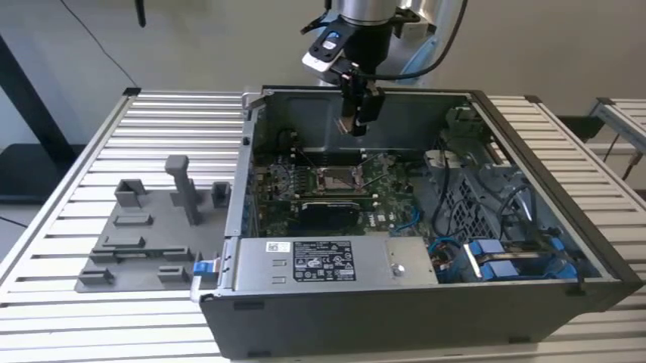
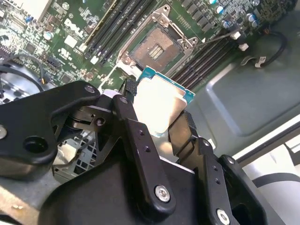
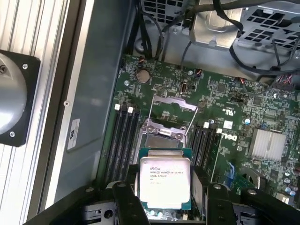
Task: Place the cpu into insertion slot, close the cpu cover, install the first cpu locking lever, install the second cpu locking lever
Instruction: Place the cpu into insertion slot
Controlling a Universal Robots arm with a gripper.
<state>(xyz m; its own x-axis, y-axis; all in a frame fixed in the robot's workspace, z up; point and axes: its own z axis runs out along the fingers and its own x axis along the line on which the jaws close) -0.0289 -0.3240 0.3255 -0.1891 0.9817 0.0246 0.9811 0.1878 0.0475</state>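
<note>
The gripper (image 1: 356,127) hangs over the open computer case (image 1: 404,318), its two black fingers (image 3: 123,197) clamped on opposite edges of the chip (image 3: 165,180). The chip is held flat, its pale metal face up, well clear of the circuit board (image 1: 277,189). In the exterior view the socket (image 1: 333,179) lies at about 6 o'clock from the gripper and apart from it. The power supply box (image 1: 313,261) sits further on at 6 o'clock of the socket, and a grey tray (image 1: 141,242) rests outside the case at 9 o'clock. In the first wrist view the socket's metal cover (image 3: 174,101) looks swung up, leaving the brownish centre bare for the chip. The chip should handle as a light, stiff, thin plate, so the weight is no worry, but its smooth metal top is likely slippery. Its underside contacts and the socket's pins are probably easy to damage. The edges are the right place to hold it, as the fingers do here. It likely needs to go down level rather than be pushed or slid.
</note>
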